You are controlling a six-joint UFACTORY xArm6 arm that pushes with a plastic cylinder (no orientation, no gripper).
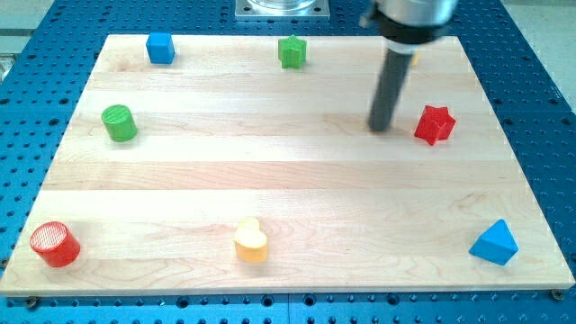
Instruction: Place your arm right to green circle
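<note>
Pale wooden surface [288, 189], my tip [382, 128] far to the view's right of the green cylinder block [119, 122], just left of the red star block [435, 124], no claw visible, state untellable

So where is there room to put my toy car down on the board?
The wide middle is bare, between the green circle, my tip and the yellow heart. The strip between the heart and the blue triangle is bare too. It is tight between my tip and the red star.
</note>
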